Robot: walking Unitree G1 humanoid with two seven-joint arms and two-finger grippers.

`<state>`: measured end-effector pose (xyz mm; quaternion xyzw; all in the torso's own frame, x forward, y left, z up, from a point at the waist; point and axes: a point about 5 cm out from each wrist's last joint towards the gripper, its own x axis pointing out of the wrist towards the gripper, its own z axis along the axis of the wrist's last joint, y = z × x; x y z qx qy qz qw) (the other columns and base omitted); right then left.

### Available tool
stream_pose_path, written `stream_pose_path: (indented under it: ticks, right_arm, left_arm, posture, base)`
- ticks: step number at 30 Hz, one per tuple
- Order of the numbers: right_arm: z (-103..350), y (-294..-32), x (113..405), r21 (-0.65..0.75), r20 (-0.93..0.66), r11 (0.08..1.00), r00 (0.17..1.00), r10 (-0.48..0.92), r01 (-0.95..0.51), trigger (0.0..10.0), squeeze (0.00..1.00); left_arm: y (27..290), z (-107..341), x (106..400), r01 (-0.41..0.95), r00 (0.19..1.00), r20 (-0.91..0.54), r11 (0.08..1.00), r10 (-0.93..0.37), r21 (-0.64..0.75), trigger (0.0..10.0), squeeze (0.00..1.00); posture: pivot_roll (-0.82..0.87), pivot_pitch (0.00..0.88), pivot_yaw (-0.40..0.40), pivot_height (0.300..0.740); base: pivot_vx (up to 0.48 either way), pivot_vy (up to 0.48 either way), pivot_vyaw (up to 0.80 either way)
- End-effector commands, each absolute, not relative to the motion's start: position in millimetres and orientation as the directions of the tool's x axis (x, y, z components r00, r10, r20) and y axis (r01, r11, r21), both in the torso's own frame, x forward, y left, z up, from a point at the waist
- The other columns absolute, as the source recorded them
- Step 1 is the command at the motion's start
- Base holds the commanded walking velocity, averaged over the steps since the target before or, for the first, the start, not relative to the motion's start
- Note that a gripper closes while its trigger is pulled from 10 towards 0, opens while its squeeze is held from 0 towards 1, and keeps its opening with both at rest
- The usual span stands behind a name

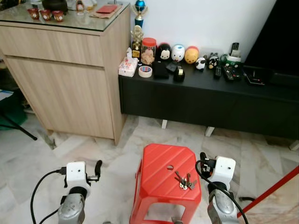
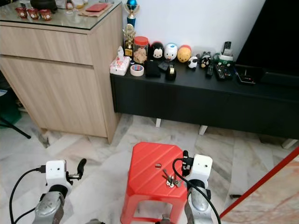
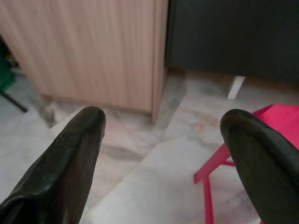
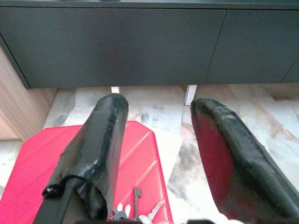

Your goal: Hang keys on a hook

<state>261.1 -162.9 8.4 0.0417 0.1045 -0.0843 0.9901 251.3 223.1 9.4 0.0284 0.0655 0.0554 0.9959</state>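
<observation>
A bunch of keys [image 1: 185, 181] lies on the top of a red plastic stool [image 1: 161, 163], near its right front corner. My right gripper [image 1: 203, 158] hovers just right of the stool, beside the keys and a little past them. It is open, and the right wrist view shows its fingers [image 4: 100, 144] spread, with the keys [image 4: 135, 213] below them on the stool's [image 4: 42, 163] edge. My left gripper [image 1: 98, 168] is held out over the floor to the left of the stool. It is open too, with nothing between its fingertips [image 3: 74, 149].
A tall wooden cabinet [image 1: 65, 79] stands at the back left. Beside it is a low black console [image 1: 205, 100] carrying figurines, a tape roll and remotes. A red bar [image 1: 273, 189] slants across the floor at the right. A black tripod leg [image 1: 18, 127] is at the left.
</observation>
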Motion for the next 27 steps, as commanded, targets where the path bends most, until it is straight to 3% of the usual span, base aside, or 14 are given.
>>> stream_pose_path:
  ticks: [1, 10, 27]
  right_arm:
    - [7, -165, 261, 0.063, -0.222, 0.982, 0.962, -0.160, 0.178, 10.0, 0.00]
    - [7, -162, 264, 0.079, -0.230, 0.984, 0.963, -0.139, 0.161, 10.0, 0.00]
    - [5, -159, 263, 0.090, -0.236, 0.987, 0.965, -0.111, 0.135, 10.0, 0.00]
  left_arm:
    - [220, 13, 250, -0.092, 0.991, -0.090, 0.995, 0.096, 0.042, 10.0, 0.00]
    - [210, 26, 262, -0.065, 0.997, -0.048, 0.998, 0.065, -0.012, 10.0, 0.00]
    - [197, 27, 264, -0.006, 0.997, -0.076, 1.000, 0.004, -0.026, 10.0, 0.00]
  posture:
    - [0.07, 0.012, -0.092, 0.666]
    - [0.07, 0.013, -0.098, 0.644]
    - [0.07, 0.017, -0.093, 0.644]
  base:
    - [0.000, 0.000, 0.00]
    - [0.000, 0.000, 0.00]
    - [0.000, 0.000, 0.00]
